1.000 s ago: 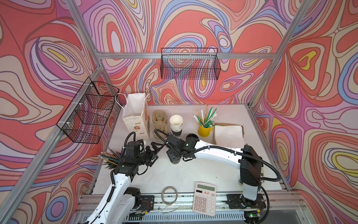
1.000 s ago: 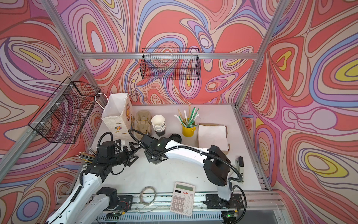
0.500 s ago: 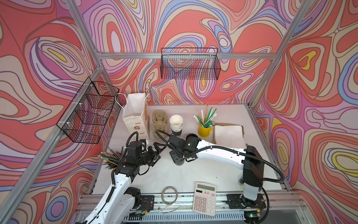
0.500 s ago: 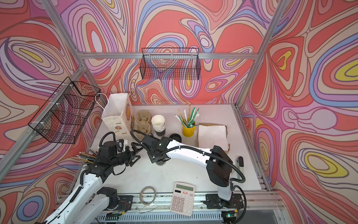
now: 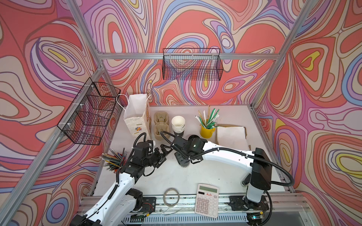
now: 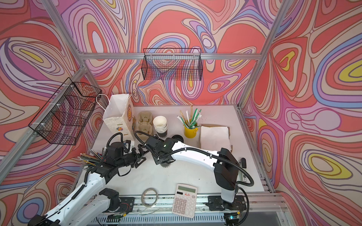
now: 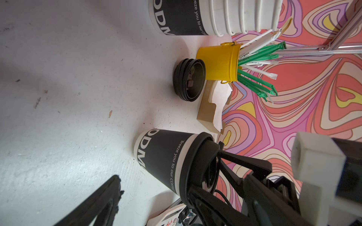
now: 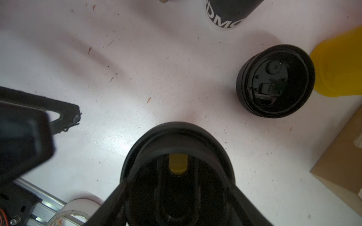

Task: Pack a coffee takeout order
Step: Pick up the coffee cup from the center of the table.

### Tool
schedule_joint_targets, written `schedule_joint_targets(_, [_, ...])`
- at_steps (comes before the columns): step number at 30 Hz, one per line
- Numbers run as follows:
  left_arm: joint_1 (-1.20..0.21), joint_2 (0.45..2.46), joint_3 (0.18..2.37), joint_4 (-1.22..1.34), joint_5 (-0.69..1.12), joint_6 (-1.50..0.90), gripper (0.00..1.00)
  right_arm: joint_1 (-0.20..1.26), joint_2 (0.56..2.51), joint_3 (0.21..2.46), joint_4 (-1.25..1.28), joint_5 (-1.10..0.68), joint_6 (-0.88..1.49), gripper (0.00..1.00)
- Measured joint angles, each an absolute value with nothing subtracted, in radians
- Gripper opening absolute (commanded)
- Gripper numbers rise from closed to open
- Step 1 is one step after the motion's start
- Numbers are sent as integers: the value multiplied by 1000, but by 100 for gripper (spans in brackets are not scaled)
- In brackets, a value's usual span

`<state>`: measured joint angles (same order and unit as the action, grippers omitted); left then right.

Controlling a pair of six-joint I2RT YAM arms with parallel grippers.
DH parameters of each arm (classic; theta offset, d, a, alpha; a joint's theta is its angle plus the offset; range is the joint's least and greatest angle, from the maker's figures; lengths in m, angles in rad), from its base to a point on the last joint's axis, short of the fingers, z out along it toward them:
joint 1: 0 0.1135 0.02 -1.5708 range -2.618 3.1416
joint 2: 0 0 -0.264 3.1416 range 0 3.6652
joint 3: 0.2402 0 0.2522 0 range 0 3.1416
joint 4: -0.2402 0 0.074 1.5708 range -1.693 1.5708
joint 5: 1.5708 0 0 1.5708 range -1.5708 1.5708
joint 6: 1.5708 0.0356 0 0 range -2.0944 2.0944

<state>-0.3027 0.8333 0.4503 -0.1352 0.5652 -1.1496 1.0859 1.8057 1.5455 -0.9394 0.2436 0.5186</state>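
The right gripper (image 7: 207,170), jaws clamped from above on the black lid (image 7: 199,154), holds the black paper cup (image 7: 164,154) upright at mid-table (image 5: 176,176), with the left gripper (image 5: 164,152) just beside it, jaws wide apart.

Looks straight down onto a black cup lid (image 8: 176,133), pinched at its rim on both sides by the black fingers (image 8: 113,203) of the right gripper (image 8: 178,184). Shows a small yellow patch (image 8: 178,165) in the lid's middle, nature unclear. Farther off on the speckled white table (image 8: 137,68): a stack of upturned black lids (image 8: 274,82) just beside a blurred yellow pot (image 8: 338,68), the base of a black white-lettered paper cup (image 8: 227,11), a brown cardboard corner (image 8: 340,168), one frayed finger (image 8: 66,115) of the left gripper.
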Motion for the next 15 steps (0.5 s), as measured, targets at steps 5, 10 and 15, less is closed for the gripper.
schedule_joint_targets(5, [-327,846,452,-115,552,-1156,100,1086,1783,1530,-957,255,532,69])
schedule_joint_targets(10, [-384,860,453,-84,524,-1165,100,1086,1749,1497,-974,270,548,69])
schedule_joint_targets(15, [-467,896,470,-47,483,-1175,100,1083,1713,1468,-993,282,564,69])
